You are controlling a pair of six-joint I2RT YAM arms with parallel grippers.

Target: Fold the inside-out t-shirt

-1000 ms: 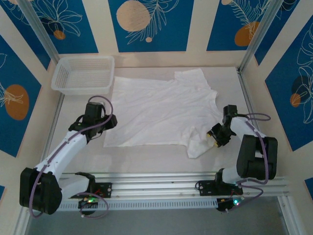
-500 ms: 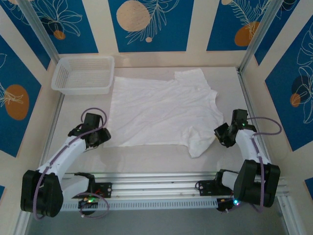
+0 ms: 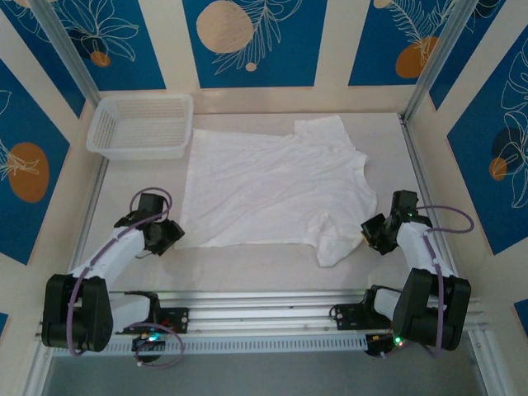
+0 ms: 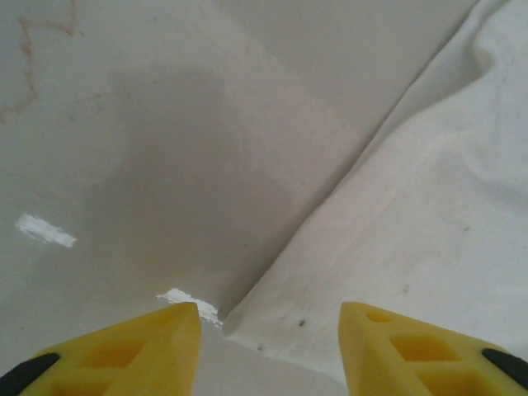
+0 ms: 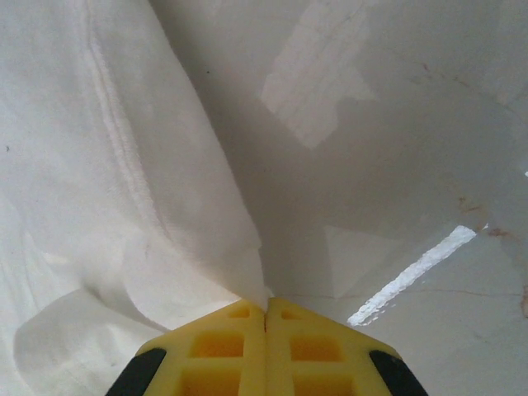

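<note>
The left tool (image 4: 268, 326) stood with its jaws apart, its two yellow fingers (image 4: 136, 351) flanking the near left corner of the shirt (image 4: 429, 223), which lay flat on the table (image 4: 165, 124) and nearer to the finger on the left of the wrist view. No contact between those fingers and the cloth was visible. A small white mark on the table sat just beside that corner. In the top view, the left tool (image 3: 165, 235) hung low over the table just off the shirt's lower left corner. The right tool (image 5: 266, 307) had its jaws pressed together, and a raised fold of the shirt (image 5: 99, 206) ran down to the seam between the tips, so the tool appeared clamped on the cloth's edge; a shadow fell on the table (image 5: 396, 124) beside the fold. In the top view, the right tool (image 3: 373, 233) sat at the right side of the crumpled sleeve near the front edge. The shirt (image 3: 272, 190) was spread across the middle of the table (image 3: 247, 264), mostly flat, its far sleeve pointing to the back. A white mesh basket (image 3: 140, 124) stood at the far left corner, just beside the shirt.
</note>
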